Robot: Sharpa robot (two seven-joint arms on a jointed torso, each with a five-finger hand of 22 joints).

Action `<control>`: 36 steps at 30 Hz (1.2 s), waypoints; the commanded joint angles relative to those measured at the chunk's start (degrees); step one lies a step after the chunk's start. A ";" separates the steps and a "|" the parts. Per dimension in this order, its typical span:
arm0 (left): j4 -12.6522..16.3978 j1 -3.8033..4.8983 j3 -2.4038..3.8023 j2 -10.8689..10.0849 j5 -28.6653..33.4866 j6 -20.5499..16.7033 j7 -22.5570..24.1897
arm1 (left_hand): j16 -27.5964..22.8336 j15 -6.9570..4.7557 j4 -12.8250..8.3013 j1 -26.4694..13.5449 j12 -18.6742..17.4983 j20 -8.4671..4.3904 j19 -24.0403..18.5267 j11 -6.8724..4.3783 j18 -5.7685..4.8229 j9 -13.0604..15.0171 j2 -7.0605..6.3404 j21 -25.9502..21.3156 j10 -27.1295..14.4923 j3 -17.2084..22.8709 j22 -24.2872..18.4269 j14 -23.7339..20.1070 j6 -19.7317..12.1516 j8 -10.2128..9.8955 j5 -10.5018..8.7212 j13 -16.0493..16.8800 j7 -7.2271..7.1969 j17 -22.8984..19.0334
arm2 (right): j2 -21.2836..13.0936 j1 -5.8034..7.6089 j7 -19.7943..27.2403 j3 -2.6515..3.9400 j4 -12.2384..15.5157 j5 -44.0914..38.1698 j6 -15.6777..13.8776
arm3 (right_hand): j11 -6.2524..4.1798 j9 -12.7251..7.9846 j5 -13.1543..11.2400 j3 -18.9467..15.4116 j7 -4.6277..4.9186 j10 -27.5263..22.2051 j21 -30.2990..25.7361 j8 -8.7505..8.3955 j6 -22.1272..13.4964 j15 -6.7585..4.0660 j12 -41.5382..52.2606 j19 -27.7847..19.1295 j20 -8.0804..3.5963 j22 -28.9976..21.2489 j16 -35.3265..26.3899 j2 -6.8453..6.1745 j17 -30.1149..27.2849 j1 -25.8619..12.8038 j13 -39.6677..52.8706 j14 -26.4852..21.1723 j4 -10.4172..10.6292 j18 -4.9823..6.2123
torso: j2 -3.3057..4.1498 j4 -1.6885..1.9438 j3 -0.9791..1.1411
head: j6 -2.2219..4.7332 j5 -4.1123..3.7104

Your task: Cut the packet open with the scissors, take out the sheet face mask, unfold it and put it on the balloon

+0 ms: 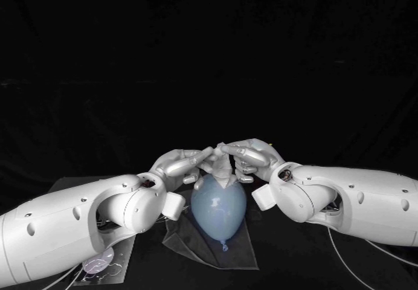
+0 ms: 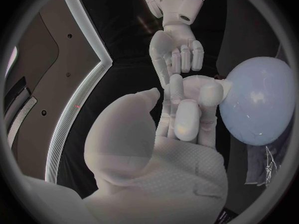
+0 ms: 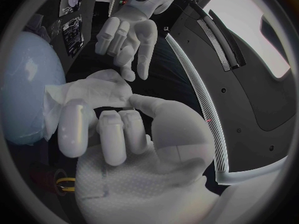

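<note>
Left arm (image 1: pixel 70 232) half-hides a clear wrapper (image 1: pixel 102 264). Right hand (image 3: pixel 124 149) pinches mask (image 3: pixel 93 92) at balloon (image 1: pixel 218 208). Left hand (image 1: pixel 181 164) fingers' grip is unclear.

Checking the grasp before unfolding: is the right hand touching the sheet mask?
Touching. The right wrist view shows the right hand pinching the white sheet mask, with the thumb on one side and the fingers on the other. No gap shows between them.

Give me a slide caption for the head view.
Right hand holds the bunched mask at the balloon's far end, left hand close beside it.
</note>
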 commanded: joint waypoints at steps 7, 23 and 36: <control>-0.77 -0.04 0.08 1.20 4.73 -6.16 -1.17 | 0.79 -0.37 0.30 -1.25 -0.46 -0.30 0.75 -0.14 -0.89 -0.30 1.31 0.31 1.33 -1.48 0.24 0.97 1.09 -0.72 -0.19 -0.06 -0.61 1.21 | 0.36 -0.27 2.29 -0.04 -0.06 -2.62 0.11 | 0.47 -0.03 -0.83 -0.28 0.20 5.04 -0.44 0.14 -0.16 0.02 -0.22 -0.52 0.10 10.26 0.40 0.17 15.10 1.04 13.82 6.19 0.84 1.06 | 0.10 0.05 -0.02 | -0.46 0.12; -0.99 -0.04 0.09 1.35 4.55 -4.92 -2.98 | 1.59 -0.82 0.08 -3.93 -1.04 -0.68 1.74 -0.66 -1.12 -0.79 0.43 1.04 2.64 -5.61 1.33 1.85 3.05 -1.53 -0.23 -0.03 -1.22 3.01 | 1.09 -0.34 1.55 -0.05 -0.76 -6.76 0.12 | 0.73 -0.17 -3.04 -0.57 0.45 4.77 -1.81 -0.16 -0.76 0.26 -0.85 -1.32 0.31 9.89 0.40 0.31 15.10 2.04 13.51 6.19 1.69 1.34 | 0.06 0.04 -0.02 | -0.82 0.52; -1.04 -0.05 0.10 1.48 4.13 -3.86 -1.14 | 1.41 -1.12 0.07 -4.29 -1.83 -1.04 1.98 -0.94 -1.18 -1.01 -2.17 1.05 3.54 -9.41 1.45 1.92 4.16 -2.06 -0.26 -0.13 -1.52 3.03 | 2.09 -0.35 -0.80 -0.07 -2.66 -10.55 -3.31 | 0.78 -0.24 -3.37 -0.53 0.52 4.73 -2.32 -0.30 -1.01 0.32 -0.93 -1.61 0.36 9.75 0.40 0.34 15.10 2.33 13.47 6.19 1.75 1.44 | 0.00 0.03 -0.02 | -0.40 0.36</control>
